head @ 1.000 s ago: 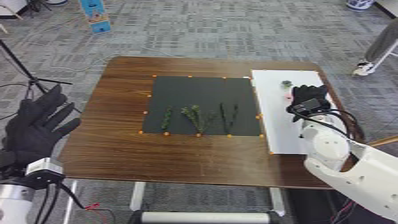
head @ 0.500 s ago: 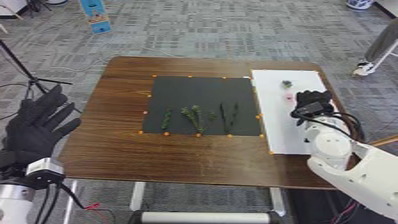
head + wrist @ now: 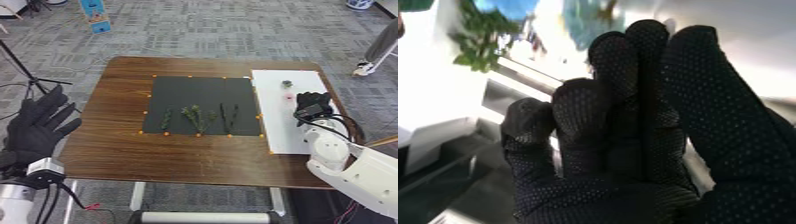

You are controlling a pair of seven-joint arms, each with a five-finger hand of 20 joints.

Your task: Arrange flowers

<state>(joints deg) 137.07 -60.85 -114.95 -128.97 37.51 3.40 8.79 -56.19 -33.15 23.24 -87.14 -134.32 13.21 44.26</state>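
My right hand (image 3: 313,103) is over the right part of the white sheet (image 3: 282,135) in the head view, nearer to me than a small pink flower (image 3: 290,97) and a dark bluish one (image 3: 287,83). In the right wrist view, this right hand (image 3: 607,197) is only part open, its fingers curled and holding nothing. Green stems lie on the black mat (image 3: 191,85): a leafy sprig (image 3: 167,119), a bushier bunch (image 3: 193,117) and thin blades (image 3: 234,117). My left hand (image 3: 35,122) stays open beyond the table's left edge, fingers spread.
The brown table (image 3: 115,155) carries the mat and the sheet side by side, with small orange markers (image 3: 198,135) along their edges. A thin black stand (image 3: 34,77) is at the left. Blurred green leaves (image 3: 480,40) appear beyond the fingers in the right wrist view.
My right hand has drawn back over the white sheet toward the robot, away from the two small flowers; the pink one is now uncovered. The left hand has kept still.
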